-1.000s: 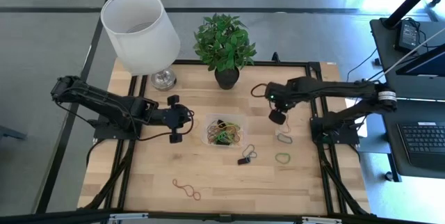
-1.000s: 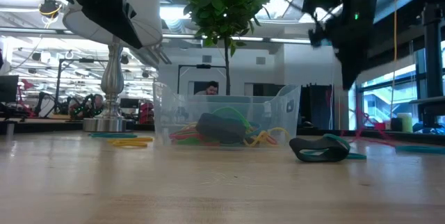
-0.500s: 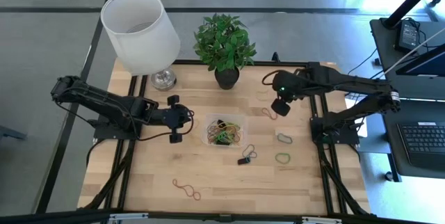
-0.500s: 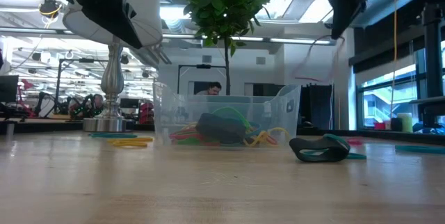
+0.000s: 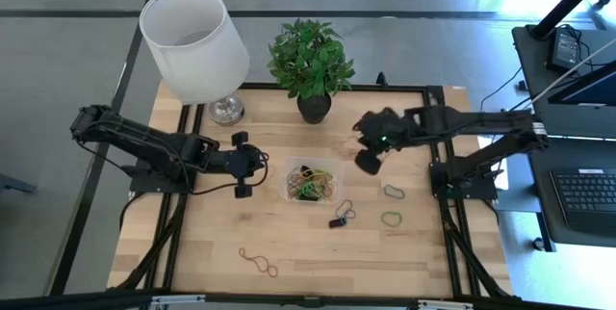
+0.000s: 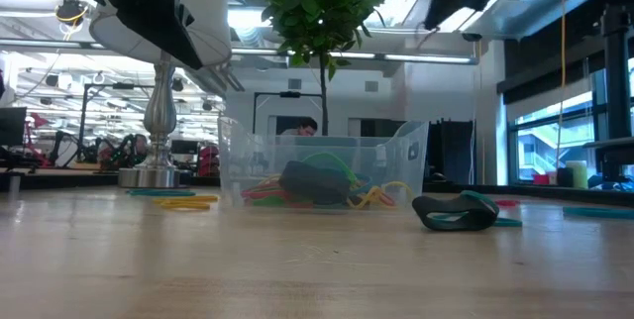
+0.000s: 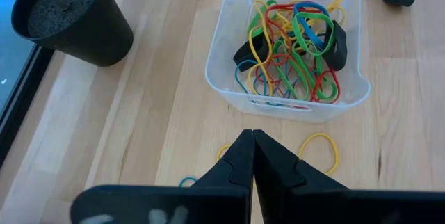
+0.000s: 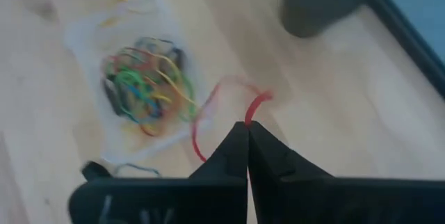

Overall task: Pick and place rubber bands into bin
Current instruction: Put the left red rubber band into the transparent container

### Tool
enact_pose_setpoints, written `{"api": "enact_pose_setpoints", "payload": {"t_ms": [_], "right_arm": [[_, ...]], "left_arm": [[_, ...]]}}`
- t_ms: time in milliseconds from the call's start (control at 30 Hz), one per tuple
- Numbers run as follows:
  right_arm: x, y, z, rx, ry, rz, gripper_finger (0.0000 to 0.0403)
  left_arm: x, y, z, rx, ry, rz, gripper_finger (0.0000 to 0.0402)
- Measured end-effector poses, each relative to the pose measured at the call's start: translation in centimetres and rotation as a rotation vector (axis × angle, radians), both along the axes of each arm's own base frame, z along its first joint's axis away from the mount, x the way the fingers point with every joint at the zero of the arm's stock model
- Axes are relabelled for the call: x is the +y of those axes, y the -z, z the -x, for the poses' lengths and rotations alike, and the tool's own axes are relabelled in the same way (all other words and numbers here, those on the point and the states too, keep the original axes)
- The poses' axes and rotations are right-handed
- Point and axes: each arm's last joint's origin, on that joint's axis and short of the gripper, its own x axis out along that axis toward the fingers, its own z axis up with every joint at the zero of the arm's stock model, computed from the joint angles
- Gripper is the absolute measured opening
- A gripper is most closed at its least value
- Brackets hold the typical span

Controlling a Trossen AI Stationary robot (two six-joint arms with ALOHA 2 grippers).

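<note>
Wooden table (image 5: 289, 243); clear bin (image 7: 221, 57) full of tangled multicoloured rubber bands (image 7: 295, 50).

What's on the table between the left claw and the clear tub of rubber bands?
A yellow rubber band lies on the wood between the shut left claw and the tub, seen in the left wrist view.

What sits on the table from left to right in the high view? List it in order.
left gripper → red rubber band → bin → black rubber band → right gripper → green rubber band.
</note>
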Motion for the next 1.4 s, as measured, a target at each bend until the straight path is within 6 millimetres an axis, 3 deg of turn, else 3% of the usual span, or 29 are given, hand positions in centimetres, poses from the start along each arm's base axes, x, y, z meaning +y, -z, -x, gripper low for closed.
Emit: {"api": "enact_pose_setpoints", "payload": {"t_ms": [233, 533, 833, 1000, 1200, 1400], "right_arm": [[2.9, 2.2, -4.6, -0.084, -0.092, -0.006, 0.0000], [5.9, 6.6, -10.0, -0.158, -0.149, -0.025, 0.0000], [6.4, 13.7, -13.2, -0.023, -0.036, -0.081, 0.0000], [6.6, 16.5, -13.9, 0.042, -0.016, -0.098, 0.0000], [6.5, 16.9, -13.9, 0.051, 0.004, -0.120, 0.0027], [6.3, 14.3, -13.3, -0.016, 0.023, -0.144, 0.0093]], "left_arm": [[0.0, 0.0, 0.0, 0.001, 0.000, 0.000, 0.0003], [0.0, 0.0, 0.0, 0.033, 0.095, -0.086, 0.0003], [0.0, 0.0, 0.0, 0.055, 0.160, -0.145, 0.0003], [0.0, 0.0, 0.0, 0.056, 0.165, -0.149, 0.0003], [0.0, 0.0, 0.0, 0.055, 0.157, -0.158, 0.0003], [0.1, 0.0, 0.0, 0.054, 0.144, -0.170, 0.0003]]}}
